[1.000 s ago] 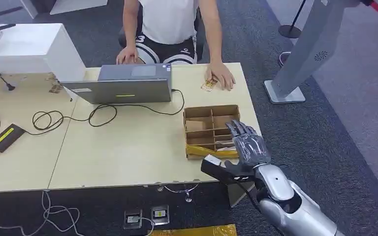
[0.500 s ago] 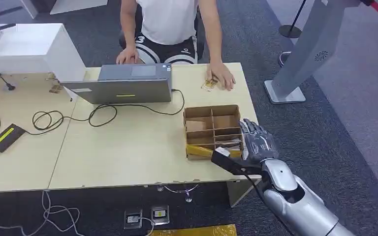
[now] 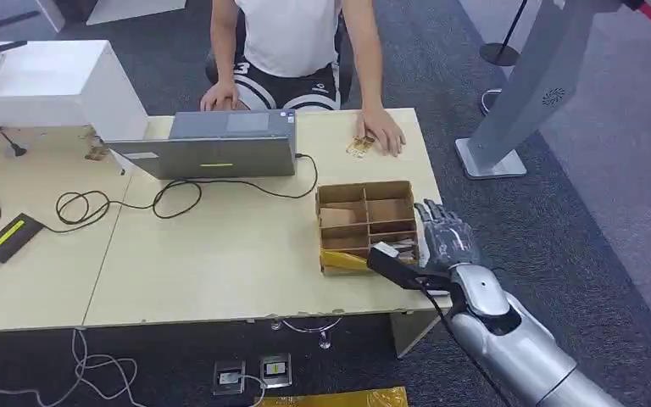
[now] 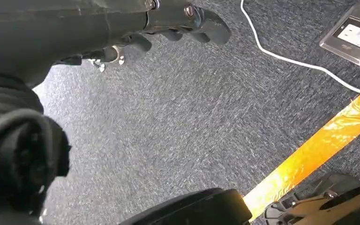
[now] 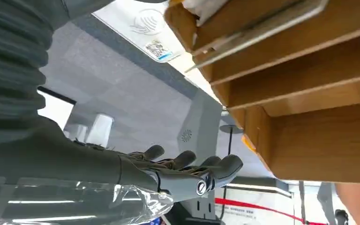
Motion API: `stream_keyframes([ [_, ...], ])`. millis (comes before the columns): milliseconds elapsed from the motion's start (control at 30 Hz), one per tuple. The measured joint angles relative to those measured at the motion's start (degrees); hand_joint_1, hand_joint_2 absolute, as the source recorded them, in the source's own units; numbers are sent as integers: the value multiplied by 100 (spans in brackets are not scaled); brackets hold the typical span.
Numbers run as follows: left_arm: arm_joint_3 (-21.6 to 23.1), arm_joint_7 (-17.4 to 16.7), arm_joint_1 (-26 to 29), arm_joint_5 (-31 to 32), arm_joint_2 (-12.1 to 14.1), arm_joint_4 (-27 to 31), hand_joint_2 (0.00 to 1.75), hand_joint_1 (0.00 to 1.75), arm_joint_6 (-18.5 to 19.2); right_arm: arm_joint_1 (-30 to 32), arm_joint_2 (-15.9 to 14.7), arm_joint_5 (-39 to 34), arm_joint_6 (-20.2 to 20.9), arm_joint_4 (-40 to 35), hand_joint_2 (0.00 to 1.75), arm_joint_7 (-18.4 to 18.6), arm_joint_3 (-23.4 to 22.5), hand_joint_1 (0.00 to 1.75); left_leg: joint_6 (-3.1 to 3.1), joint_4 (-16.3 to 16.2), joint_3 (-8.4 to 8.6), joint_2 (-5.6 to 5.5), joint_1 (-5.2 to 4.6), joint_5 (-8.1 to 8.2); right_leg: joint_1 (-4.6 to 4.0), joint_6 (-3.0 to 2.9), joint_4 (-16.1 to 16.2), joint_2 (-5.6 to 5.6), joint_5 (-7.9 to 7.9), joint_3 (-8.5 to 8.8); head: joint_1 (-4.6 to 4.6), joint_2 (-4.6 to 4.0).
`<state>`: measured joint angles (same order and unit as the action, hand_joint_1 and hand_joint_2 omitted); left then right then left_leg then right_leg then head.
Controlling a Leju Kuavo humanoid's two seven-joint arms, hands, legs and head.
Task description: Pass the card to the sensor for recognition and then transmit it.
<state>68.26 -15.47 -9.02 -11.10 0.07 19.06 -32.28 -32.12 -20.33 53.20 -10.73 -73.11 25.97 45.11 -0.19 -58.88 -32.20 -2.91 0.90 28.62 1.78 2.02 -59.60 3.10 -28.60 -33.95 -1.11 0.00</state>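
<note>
The light wooden table [image 3: 220,254] spanned the left and middle of the head view, with a person [image 3: 292,38] in a white shirt seated at its far side. A grey standing kiosk [image 3: 530,85] rose from the carpet to the right of the table. A white box [image 3: 47,80] sat at the far left corner. A laptop [image 3: 212,146] lay near the far edge, a black cable [image 3: 178,193] looping from it across the tabletop. Near the right edge stood a cardboard divider box [image 3: 364,222] with several compartments; one near compartment held a white card [image 3: 394,249], lying just beside the right hand's thumb. The right hand [image 3: 442,242] hovered at the box's right side, fingers [image 5: 187,164] spread apart and holding nothing, its thumb reaching over the box's near right corner. The left hand [image 4: 168,28] hung above the carpet, fingers loosely curled and apart with nothing in them. A black adapter [image 3: 8,236] with a yellow label lay at the table's left. The person's hand [image 3: 383,134] rested on the far right of the table, touching a small yellowish card [image 3: 359,147].
</note>
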Motion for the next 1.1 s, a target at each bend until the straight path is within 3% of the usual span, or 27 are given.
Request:
stream_keyframes([
  [1000,0,11,118,-13,0,-2,0,0,-48,-124,243,-39,-214,184,175,-120,328,0,0,0,-1,0,0,0,0,0,0,0,0,-1,0,0],
  [1033,0,11,121,-13,0,-2,0,0,-50,-124,243,-39,-212,184,175,-120,328,7,0,0,-1,0,0,0,0,0,0,0,0,-1,0,0],
  [1067,0,11,122,-15,0,-2,0,0,-50,-124,243,-39,-210,184,175,-122,330,175,0,0,-1,0,0,0,0,0,0,0,0,-1,0,0],
  [1100,0,11,123,-20,0,-2,0,0,-50,-124,243,-39,-201,184,175,-127,332,175,0,0,0,0,0,0,0,0,0,0,0,-1,0,0],
])
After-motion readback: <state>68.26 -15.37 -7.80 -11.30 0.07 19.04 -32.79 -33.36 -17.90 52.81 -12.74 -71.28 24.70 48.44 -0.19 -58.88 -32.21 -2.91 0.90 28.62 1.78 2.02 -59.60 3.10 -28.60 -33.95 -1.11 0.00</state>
